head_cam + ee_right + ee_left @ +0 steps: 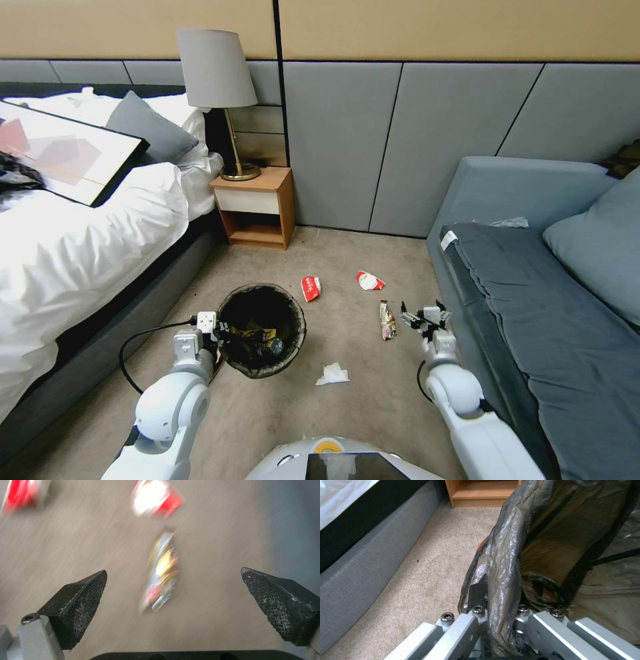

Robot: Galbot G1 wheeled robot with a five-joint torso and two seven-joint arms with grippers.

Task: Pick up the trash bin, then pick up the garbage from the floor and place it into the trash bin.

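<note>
Left gripper [217, 331] is clamped on the near-left rim of the trash bin [293, 333]; in the left wrist view its fingers [477, 593] pinch the folded black liner [503, 562], one outside and the other hidden behind the plastic. Whether the bin is clear of the carpet [373, 393] cannot be told. A yellow wrapper and dark scraps lie inside it, hard to make out.

Right gripper [421, 319] hangs above the carpet beside the sofa [533, 300], jaws spread wide and holding nothing. The gold snack wrapper [387, 320] lies just to its left; in the right wrist view it appears between the fingertips [80, 597], blurred.

Other litter on the floor: a red-and-white packet [311, 288], a second red-and-white packet [369, 281], and crumpled white paper [332, 375] near the bin.
</note>
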